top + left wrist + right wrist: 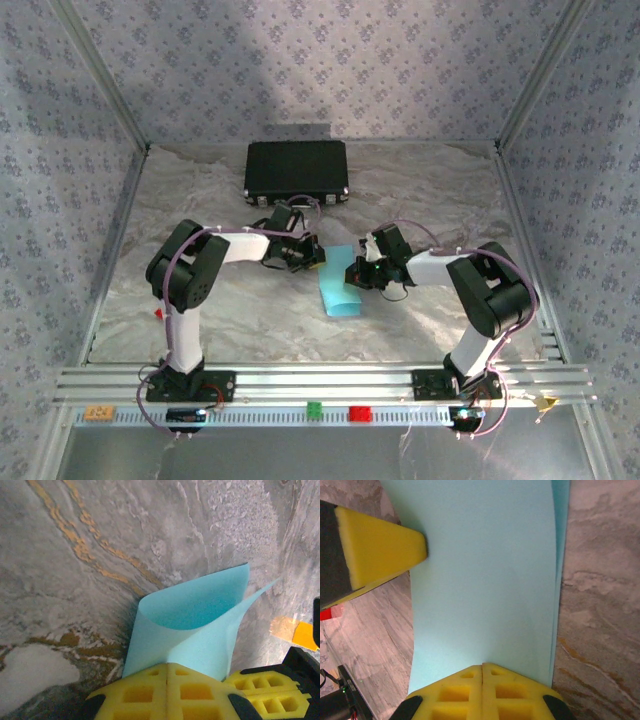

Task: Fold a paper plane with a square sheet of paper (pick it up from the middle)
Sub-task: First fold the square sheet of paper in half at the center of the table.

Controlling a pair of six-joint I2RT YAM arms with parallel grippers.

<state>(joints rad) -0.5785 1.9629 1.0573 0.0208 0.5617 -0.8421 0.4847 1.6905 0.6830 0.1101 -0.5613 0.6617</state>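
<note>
The square sheet of paper (pixel 340 296) is light blue and lies mid-table, bent over on itself in a loose, uncreased loop. My left gripper (pixel 312 262) is at its far-left end and my right gripper (pixel 352 274) at the middle of its right side, close together. In the left wrist view the left gripper (pixel 167 666) is shut on the doubled near edge, and the sheet (pixel 200 605) curls open beyond it. In the right wrist view the right gripper (pixel 482 666) is shut on the sheet (pixel 485 580), with a yellow left finger (pixel 380 545) against the sheet's far-left edge.
A black rectangular case (pixel 296 168) lies at the back of the marbled table (pixel 430 190). A small red block (pixel 159 313) sits beside the left arm's base column. Green (pixel 314 409) and red (pixel 358 412) blocks rest on the front rail. Patterned walls close in three sides.
</note>
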